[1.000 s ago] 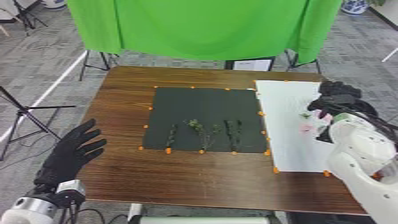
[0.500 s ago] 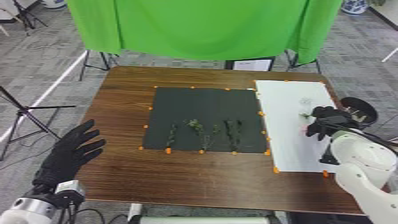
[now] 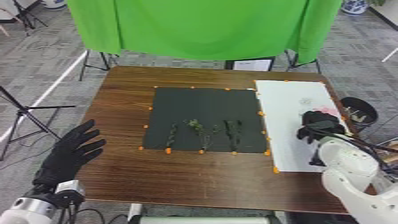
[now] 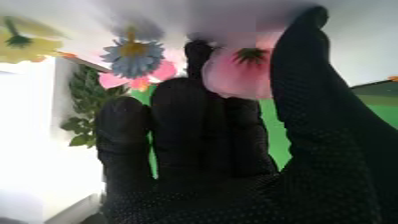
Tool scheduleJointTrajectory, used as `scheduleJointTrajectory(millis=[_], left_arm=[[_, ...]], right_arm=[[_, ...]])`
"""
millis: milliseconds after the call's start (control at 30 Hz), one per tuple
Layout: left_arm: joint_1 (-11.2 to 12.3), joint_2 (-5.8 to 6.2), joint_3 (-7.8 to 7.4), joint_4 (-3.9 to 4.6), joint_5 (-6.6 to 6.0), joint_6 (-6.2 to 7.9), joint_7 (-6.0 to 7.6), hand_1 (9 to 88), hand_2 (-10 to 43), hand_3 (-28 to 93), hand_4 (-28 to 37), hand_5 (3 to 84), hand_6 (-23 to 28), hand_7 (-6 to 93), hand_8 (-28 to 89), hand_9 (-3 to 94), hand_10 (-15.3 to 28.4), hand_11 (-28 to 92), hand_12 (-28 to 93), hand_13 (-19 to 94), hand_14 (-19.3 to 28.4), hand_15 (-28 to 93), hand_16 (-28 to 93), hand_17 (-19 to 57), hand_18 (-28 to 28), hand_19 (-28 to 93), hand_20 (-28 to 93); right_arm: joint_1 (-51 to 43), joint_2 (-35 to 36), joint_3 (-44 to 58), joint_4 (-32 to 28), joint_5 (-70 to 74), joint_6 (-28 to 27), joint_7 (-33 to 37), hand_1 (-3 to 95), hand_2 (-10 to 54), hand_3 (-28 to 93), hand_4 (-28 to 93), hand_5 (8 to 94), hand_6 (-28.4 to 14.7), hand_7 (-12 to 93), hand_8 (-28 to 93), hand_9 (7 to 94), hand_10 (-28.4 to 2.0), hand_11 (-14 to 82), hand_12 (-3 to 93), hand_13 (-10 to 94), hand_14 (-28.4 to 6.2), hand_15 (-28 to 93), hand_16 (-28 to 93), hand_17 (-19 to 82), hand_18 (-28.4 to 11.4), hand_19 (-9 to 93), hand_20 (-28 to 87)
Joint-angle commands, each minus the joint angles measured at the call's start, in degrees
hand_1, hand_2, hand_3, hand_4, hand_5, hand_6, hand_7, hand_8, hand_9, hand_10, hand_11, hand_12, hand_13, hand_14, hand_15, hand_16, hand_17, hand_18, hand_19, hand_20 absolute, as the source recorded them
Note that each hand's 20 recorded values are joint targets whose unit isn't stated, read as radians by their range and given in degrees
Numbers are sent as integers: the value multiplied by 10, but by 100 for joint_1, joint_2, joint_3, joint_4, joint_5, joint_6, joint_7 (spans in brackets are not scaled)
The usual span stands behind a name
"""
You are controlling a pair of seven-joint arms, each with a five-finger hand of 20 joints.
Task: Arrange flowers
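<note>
Head view: three lots of green stems (image 3: 202,133) are lying on one black mat (image 3: 209,104), and the left hand (image 3: 64,159) is hanging open, fingers straight, at the table's left edge. The right hand (image 3: 320,124) is working over one white sheet (image 3: 286,102). On the right wrist view we're counting four blooms: one yellow flower (image 4: 25,46), one blue flower (image 4: 133,56) and, seemingly, two pink flowers (image 4: 233,77), one showing between that hand's closing, curled fingers and thumb.
</note>
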Motion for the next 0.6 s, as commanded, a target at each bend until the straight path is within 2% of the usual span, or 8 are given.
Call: scheduleJointTrajectory(millis=[33,200,267,333,433,600], left_arm=[[91,70,-164,-81,-1,4,1,271,-22,692,-258,239,27,232,-122,204,122,247,171,177,165,398,-15,-96,227,429,116],[121,148,-309,-136,-12,-9,54,272,-22,691,-258,239,27,231,-122,205,123,247,170,177,167,399,-16,-96,227,430,116],[93,229,-376,-126,-75,-43,93,272,-22,690,-259,240,28,231,-122,205,124,248,170,177,166,399,-16,-96,227,430,115],[75,314,-457,-123,-78,-22,134,272,-22,690,-258,240,28,230,-121,205,123,247,170,177,166,399,-17,-96,227,430,115],[30,437,-576,-97,-121,-43,143,271,-22,690,-257,240,28,230,-121,205,123,246,170,175,166,398,-17,-95,226,429,114],[-4,573,-672,-61,-171,-43,141,273,-22,685,-259,240,29,230,-120,202,124,245,171,173,165,395,-17,-96,227,430,113]], right_arm=[[19,46,-93,-14,-260,926,116,489,-95,851,-276,636,26,542,40,816,-52,175,467,730,-56,800,295,394,-203,932,548],[424,28,-296,-282,-265,1233,-110,494,-95,858,-266,673,22,528,51,844,-49,186,491,744,-53,793,301,406,-203,932,553],[835,-18,-644,-382,-309,1485,-275,494,-95,857,-262,679,23,524,50,849,-49,185,491,746,-53,792,302,407,-203,932,554],[1360,-129,-1111,-405,-377,1686,-518,492,-95,858,-258,684,23,520,49,851,-50,183,491,747,-53,792,303,409,-203,932,557],[2190,-422,-1893,-375,-401,1932,-953,491,-95,857,-253,689,22,515,46,855,-50,179,490,749,-54,792,306,409,-203,932,562],[3179,-1276,-2933,-183,-283,1842,-1500,481,-95,861,-235,702,23,503,35,863,-49,168,486,751,-54,792,311,410,-202,932,567]])
